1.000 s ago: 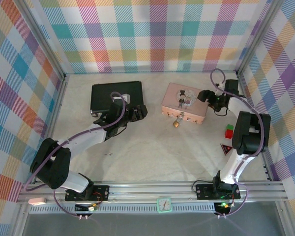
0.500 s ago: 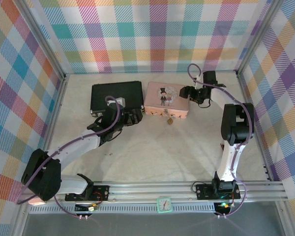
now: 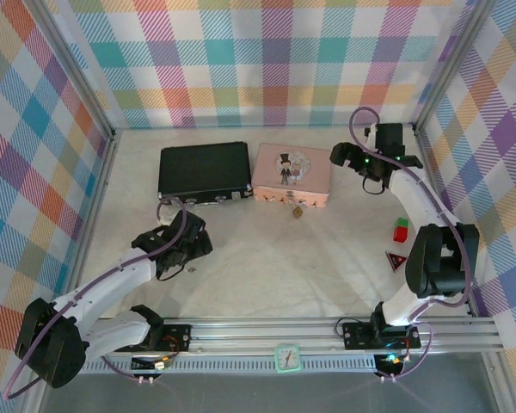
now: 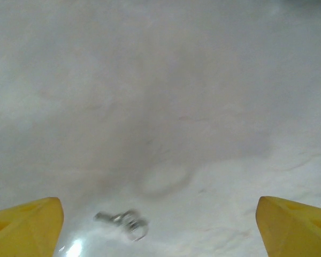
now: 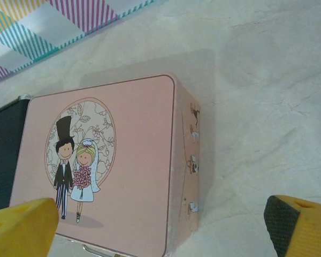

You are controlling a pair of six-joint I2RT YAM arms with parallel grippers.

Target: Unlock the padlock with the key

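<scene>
Since the key (image 4: 121,221) lies loose and untouched on the pale table (image 4: 160,80), the step in hand is judged to be its pickup; unlocking is not yet begun.

Item 1, key. Small, thin metal shank with a ring at one end. Blurred in the left wrist view, teeth not legible. Location: low in that view, left of centre, nearer the fingertip in the lower left corner.

Item 2, padlock (image 3: 298,211). Small, brass-yellow; shackle too small to make out. Location: centre of the top view, at the front edge of the pink tin (image 3: 291,172), which sits beside a black case (image 3: 204,169).

Item 3, left gripper (image 3: 187,249). Jaws spread wide, holding nothing; lower left quarter of the top view.

Item 4, right gripper (image 3: 344,157). Jaws wide apart, empty; near the tin's right end.

Handling note: the key lies flat and thin. Centre the jaws over it, descend until the fingertips meet the table, and close slowly across the shank so it does not skid aside. The right gripper could usefully steady the tin.
</scene>
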